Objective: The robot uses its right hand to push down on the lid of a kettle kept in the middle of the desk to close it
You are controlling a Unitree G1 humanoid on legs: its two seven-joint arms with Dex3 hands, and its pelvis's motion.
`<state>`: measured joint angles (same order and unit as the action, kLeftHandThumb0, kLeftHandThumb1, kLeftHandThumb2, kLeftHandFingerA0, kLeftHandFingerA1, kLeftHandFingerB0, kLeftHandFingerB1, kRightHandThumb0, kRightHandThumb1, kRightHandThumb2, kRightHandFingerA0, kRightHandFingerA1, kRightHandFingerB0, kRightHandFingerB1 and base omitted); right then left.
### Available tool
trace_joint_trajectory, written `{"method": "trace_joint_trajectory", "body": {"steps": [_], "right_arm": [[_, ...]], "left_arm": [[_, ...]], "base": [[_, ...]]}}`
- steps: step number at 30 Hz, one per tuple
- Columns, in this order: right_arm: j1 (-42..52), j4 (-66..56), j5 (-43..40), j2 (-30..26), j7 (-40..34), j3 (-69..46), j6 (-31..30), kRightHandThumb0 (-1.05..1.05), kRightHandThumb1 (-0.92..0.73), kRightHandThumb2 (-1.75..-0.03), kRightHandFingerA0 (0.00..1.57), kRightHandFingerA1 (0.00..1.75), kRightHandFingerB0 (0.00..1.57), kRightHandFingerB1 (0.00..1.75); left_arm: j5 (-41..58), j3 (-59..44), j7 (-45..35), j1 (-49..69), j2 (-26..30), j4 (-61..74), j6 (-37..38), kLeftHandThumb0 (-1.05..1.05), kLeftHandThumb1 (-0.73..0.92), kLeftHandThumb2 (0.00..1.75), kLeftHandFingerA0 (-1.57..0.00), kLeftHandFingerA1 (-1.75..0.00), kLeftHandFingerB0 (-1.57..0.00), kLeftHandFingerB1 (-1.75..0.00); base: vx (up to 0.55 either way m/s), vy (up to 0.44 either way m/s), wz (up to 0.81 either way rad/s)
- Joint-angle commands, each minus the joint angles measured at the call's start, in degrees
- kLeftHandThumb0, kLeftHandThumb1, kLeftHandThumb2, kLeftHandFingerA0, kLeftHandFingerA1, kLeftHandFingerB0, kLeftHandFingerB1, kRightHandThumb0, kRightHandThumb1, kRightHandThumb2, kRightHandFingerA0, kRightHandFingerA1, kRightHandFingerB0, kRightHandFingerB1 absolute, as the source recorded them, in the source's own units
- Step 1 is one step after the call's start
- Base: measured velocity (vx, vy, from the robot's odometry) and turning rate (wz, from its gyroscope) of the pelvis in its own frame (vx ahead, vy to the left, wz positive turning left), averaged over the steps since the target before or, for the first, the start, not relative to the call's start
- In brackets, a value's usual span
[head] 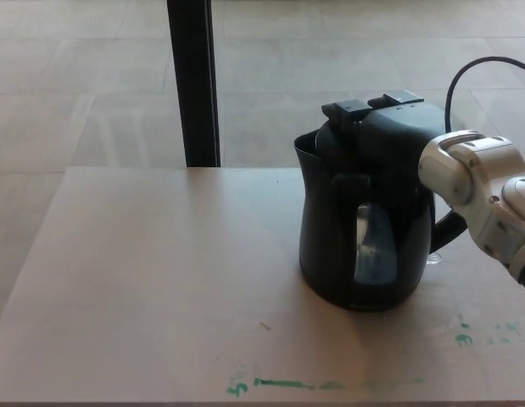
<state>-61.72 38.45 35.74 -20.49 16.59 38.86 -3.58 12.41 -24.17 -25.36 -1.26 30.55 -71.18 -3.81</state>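
A pale tiled floor (92, 76) stretches behind a light, matte surface (160, 280), and a black upright post (192, 80) rises from just behind the surface's far edge. Near the front edge there are smears of green marking (283, 385), with a few more green specks (462, 338) off to the right.

The black kettle (364, 246) stands upright on the right half of the surface, spout turned to the left, its narrow water window (374, 244) facing me. Its handle (449, 229) curves out on the right side, partly hidden behind the robot's white forearm (487, 199).

The right hand (376, 127) lies flat on top of the kettle, over the lid (330, 140), reaching in from the right. Its black fingers (347, 109) stretch out to the left across the top, with blocky tips showing above the rim; the thumb seems to hang down the kettle's near side. Black against black, I cannot tell where the hand ends and the lid begins, nor whether the lid is fully seated. The hand grips nothing; it rests pressed on top with fingers extended. A black cable (470, 68) loops up behind the wrist.
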Motion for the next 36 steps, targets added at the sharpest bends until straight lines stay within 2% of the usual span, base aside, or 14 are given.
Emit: {"method": "trace_joint_trajectory", "body": {"steps": [1,2,3,8,10,12,13,14,15,18,19,21,24,36], "right_arm": [[0.81,3.43,-0.46,-1.16,9.54,-0.53,0.07,-0.80,-0.67,-1.03,0.05,0.42,0.12,0.44],[-0.02,3.15,-0.40,-1.39,10.00,-0.98,-0.13,-0.38,-0.45,-1.07,0.02,0.52,0.00,0.48],[-0.77,2.93,0.10,-2.09,9.41,-1.15,1.00,-0.82,-0.68,-1.05,0.05,0.45,0.15,0.46],[-4.50,3.19,-2.11,-3.38,12.38,-5.06,1.44,-0.87,-0.85,-0.66,0.11,0.39,0.20,0.32],[-5.63,3.72,-2.29,-4.15,13.32,-6.05,2.29,-0.39,-0.40,-1.05,0.01,0.52,0.00,0.49],[-7.21,4.38,-3.25,-5.08,14.65,-7.71,3.25,-0.93,-0.78,-0.74,0.07,0.36,0.14,0.33],[-7.69,4.51,-4.16,-5.15,14.72,-9.22,2.78,-0.39,-0.40,-1.05,0.00,0.51,0.00,0.49],[-7.86,4.65,-4.82,-5.75,14.17,-10.44,4.43,-0.88,-0.87,-0.67,0.13,0.36,0.19,0.29],[-8.13,3.92,-7.46,-6.42,16.03,-13.36,3.04,-0.95,-0.73,-1.12,0.03,0.42,0.05,0.40],[-8.26,3.53,-7.63,-6.62,17.90,-15.25,2.50,-0.86,-0.67,-1.12,0.02,0.35,0.04,0.34],[-8.27,2.74,-9.51,-7.44,18.90,-17.59,1.92,-0.93,-0.92,-0.67,0.03,0.30,0.07,0.26],[-9.06,1.99,-9.17,-9.68,20.71,-18.99,1.76,-1.05,-0.81,-1.26,0.00,0.11,0.00,0.01],[-8.90,1.81,-9.85,-13.15,22.31,-21.33,1.53,-1.05,-0.92,-0.86,0.00,0.00,0.00,0.00],[3.06,-2.69,-22.30,-25.26,24.53,-41.91,-3.16,-1.05,-0.80,-1.29,0.00,0.13,0.00,0.01]], "left_arm": [[0.32,-0.24,0.41,0.56,1.60,0.30,-0.49,-0.69,0.53,0.90,-0.53,-0.63,-0.33,-0.49],[-0.29,0.29,0.51,0.59,1.74,0.14,0.02,-0.67,0.53,0.90,-0.49,-0.60,-0.32,-0.49],[-0.16,0.10,0.86,0.53,1.71,0.01,-0.09,-0.65,0.53,0.90,-0.52,-0.61,-0.37,-0.51],[-0.14,0.36,0.65,1.03,1.74,0.51,0.01,-0.68,0.52,0.90,-0.52,-0.61,-0.35,-0.50],[0.43,-0.13,0.59,1.04,1.69,0.66,-0.49,-0.70,0.54,0.90,-0.55,-0.64,-0.35,-0.50],[0.24,0.02,0.47,1.01,1.76,0.36,-0.40,-0.66,0.66,0.60,-0.57,-0.53,-0.39,-0.36],[-0.53,0.76,0.43,1.23,1.80,0.56,0.55,-0.68,0.67,0.61,-0.56,-0.52,-0.37,-0.36],[-0.29,0.66,0.42,1.09,1.86,0.56,-0.11,-0.68,0.67,0.60,-0.55,-0.52,-0.38,-0.36],[0.12,0.28,0.07,0.95,1.76,0.04,0.09,-0.68,0.52,0.90,-0.49,-0.62,-0.31,-0.49],[0.77,-0.32,-0.65,1.28,1.69,-0.22,-0.49,-0.68,0.52,0.90,-0.48,-0.62,-0.32,-0.49],[1.09,-0.68,0.13,1.40,1.50,0.13,-0.94,-0.72,0.54,0.89,-0.49,-0.61,-0.35,-0.50],[0.55,-0.32,0.39,1.63,1.46,0.19,-0.40,-0.66,0.52,0.89,-0.48,-0.60,-0.32,-0.49],[0.46,-0.32,0.44,1.68,1.46,-0.09,-0.42,-0.65,0.67,0.60,-0.52,-0.51,-0.39,-0.37],[0.65,-0.60,0.30,2.44,1.51,-0.53,-0.60,-0.68,0.55,0.90,-0.48,-0.61,-0.34,-0.50]], "base": [[0.00,0.000,0.00],[0.00,0.000,0.00],[0.00,0.000,0.00],[0.00,0.000,0.00],[0.00,0.000,0.00],[0.00,0.000,0.00],[0.01,0.010,0.07],[0.04,0.006,0.08],[0.02,0.008,0.07],[0.00,0.003,0.02],[0.00,0.000,0.00],[0.00,0.000,0.00],[0.00,0.000,0.00],[0.00,0.000,0.00]]}}
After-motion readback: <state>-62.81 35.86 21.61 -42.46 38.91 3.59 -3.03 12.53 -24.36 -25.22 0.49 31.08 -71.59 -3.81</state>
